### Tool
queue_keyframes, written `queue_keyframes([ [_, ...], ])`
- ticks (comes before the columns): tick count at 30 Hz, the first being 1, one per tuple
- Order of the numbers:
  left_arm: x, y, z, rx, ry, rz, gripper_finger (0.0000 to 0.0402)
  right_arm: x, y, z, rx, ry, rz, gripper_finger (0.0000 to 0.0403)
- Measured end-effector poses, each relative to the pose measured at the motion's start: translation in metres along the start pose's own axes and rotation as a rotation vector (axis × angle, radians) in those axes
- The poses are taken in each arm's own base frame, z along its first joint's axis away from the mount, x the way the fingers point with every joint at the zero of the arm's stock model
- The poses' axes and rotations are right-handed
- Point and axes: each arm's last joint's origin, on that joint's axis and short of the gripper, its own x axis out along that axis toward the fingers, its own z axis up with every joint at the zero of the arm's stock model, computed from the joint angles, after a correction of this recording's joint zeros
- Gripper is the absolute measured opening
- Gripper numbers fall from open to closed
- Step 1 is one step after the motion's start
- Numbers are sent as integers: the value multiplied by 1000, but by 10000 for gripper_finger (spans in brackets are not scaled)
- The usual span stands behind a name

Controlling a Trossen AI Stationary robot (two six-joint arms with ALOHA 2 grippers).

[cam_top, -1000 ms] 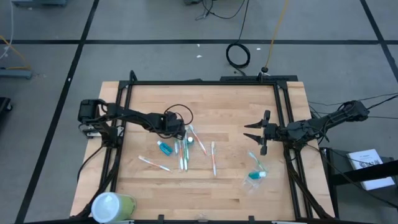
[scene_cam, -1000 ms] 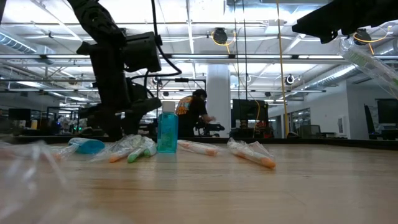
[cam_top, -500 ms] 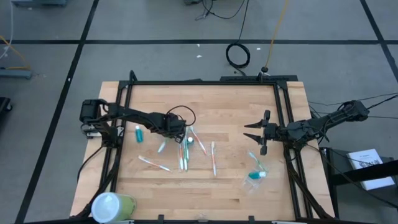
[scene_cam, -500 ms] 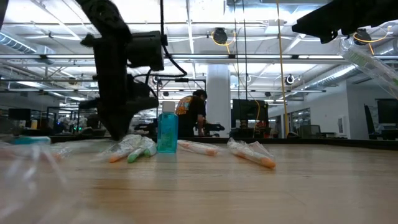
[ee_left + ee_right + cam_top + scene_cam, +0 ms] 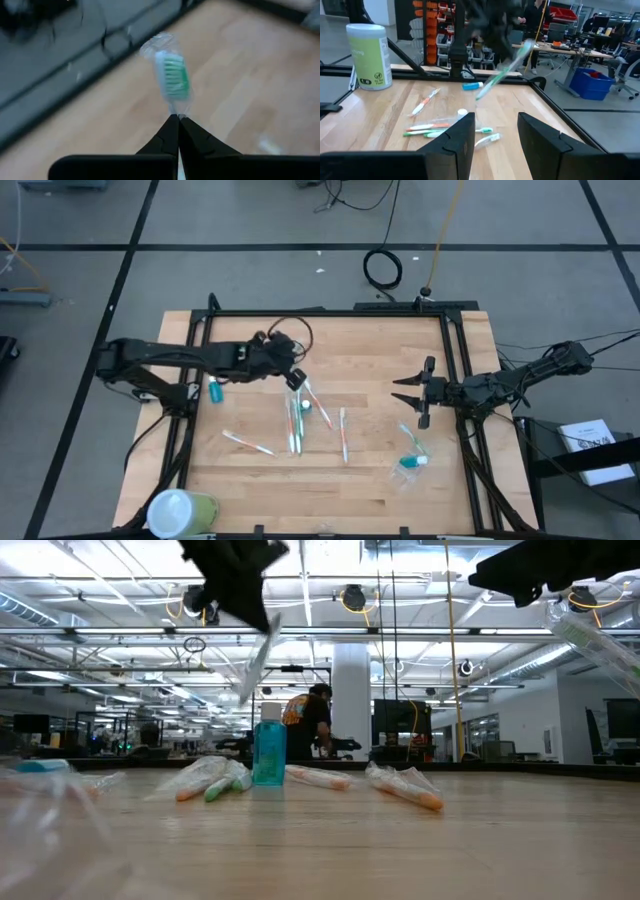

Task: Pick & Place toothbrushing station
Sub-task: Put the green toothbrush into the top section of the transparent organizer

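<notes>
My left gripper [image 5: 292, 377] is shut on a green toothbrush [image 5: 497, 75] in a clear wrapper, high above the table's middle left. Several wrapped toothbrushes [image 5: 300, 420] lie flat on the wood below it, some green and some orange. A teal tube [image 5: 215, 391] lies on its side farther left. Near the right front, a teal bottle [image 5: 268, 750] lies flat in clear plastic wrapping [image 5: 408, 468]. My right gripper [image 5: 410, 395] hovers open at the right side, pointing level toward the table's left, with nothing between its fingers [image 5: 465, 140]. My left gripper pinches the wrapped toothbrush at its neck [image 5: 176, 112], just behind the green bristle head [image 5: 173, 75], between its two fingertips. The fingers slant downward. The toothbrush [image 5: 255, 660] hangs slanted below the gripper, lifted clear of the table.
A large yellow-green container with a white top [image 5: 180, 510] stands at the near left corner. Black frame rails [image 5: 330, 312] run along the table's far, left and right sides. A person [image 5: 315, 720] stands in the room beyond the table.
My left gripper has risen from the pile of toothbrushes and rolled, carrying the green toothbrush up clear of the table. The teal tube has slid along the table toward its left edge and now lies still there.
</notes>
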Motion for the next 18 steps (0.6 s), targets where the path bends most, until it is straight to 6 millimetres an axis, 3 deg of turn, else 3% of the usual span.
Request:
queue_keyframes([
  [9, -21, -33, 28, 291, -359, -226, 2, 12, 7, 8, -15, -91, -8, 141],
  [18, -4, -61, 32, 411, -516, -450, 2, 43, 22, 7, -77, -189, -35, 141],
])
